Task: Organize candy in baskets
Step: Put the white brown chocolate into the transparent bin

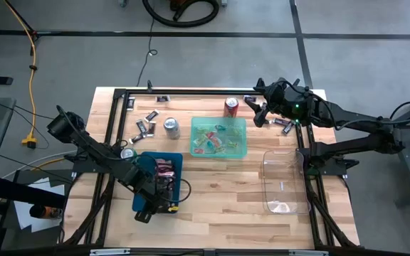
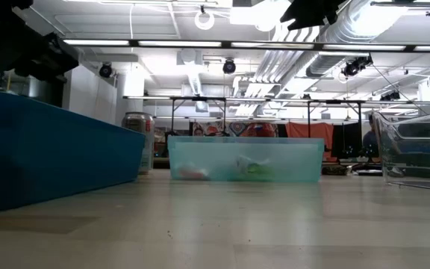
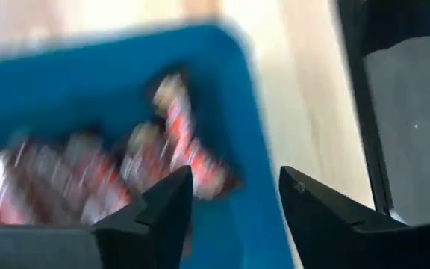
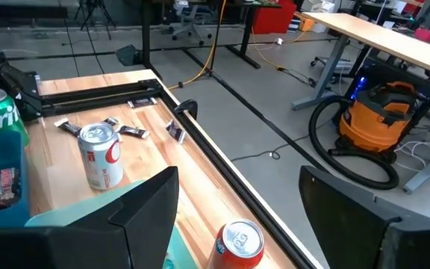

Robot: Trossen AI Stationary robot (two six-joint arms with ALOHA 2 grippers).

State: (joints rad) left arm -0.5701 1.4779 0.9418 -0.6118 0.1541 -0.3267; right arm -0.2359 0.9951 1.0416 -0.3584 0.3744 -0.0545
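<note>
The dark teal basket (image 1: 148, 165) stands at the table's near left and holds several red-wrapped candies (image 3: 88, 179). My left gripper (image 3: 236, 196) hangs over that basket's near right corner (image 1: 161, 201), open, with nothing between its fingers. The light green basket (image 1: 219, 136) at mid-table holds a few bright candies (image 1: 212, 139). The clear basket (image 1: 287, 181) stands to the right. Loose candies (image 1: 146, 122) lie on the table at the far left. My right gripper (image 1: 257, 112) waits raised near the far right, open and holding nothing (image 4: 237, 217).
A red can (image 1: 231, 107), a silver can (image 1: 171, 126) and a green can (image 1: 128, 153) stand upright on the table. More small candies (image 1: 287, 128) lie by the right arm. A black frame rail (image 1: 191, 92) runs along the far edge.
</note>
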